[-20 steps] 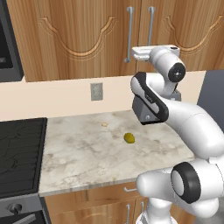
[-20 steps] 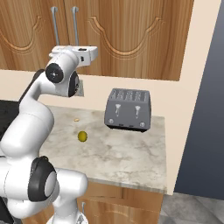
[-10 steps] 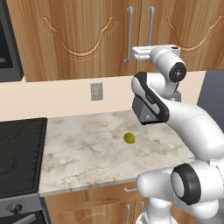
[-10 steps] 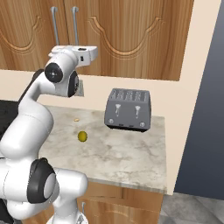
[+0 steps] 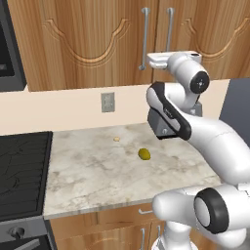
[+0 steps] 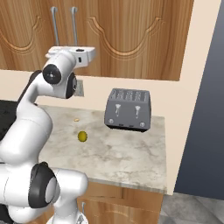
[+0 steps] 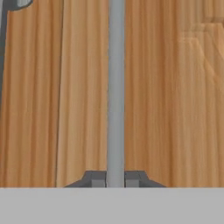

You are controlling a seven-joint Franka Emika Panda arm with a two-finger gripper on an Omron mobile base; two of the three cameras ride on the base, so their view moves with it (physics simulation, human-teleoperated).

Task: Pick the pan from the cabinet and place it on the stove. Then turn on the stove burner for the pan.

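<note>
The wooden cabinet [image 5: 97, 44] [image 6: 127, 39] has both doors closed, so the pan is hidden. My gripper [image 5: 150, 60] [image 6: 65, 50] is raised against the lower part of the silver bar handles. In the hand view, one handle [image 7: 116, 87] runs straight up between my two dark fingertips [image 7: 94, 178], which press on it from both sides, so the gripper is shut on that bar. The black stove [image 5: 22, 171] lies at the counter's left end, with its round knob [image 5: 17, 233] on the grey front panel.
A grey toaster [image 6: 127, 109] stands at the counter's right, by the wall. A small yellow-green fruit [image 5: 144, 154] [image 6: 82, 136] and a pale crumb [image 5: 116, 139] lie on the marble counter [image 5: 97, 176]. A wall outlet [image 5: 108, 102] sits below the cabinet.
</note>
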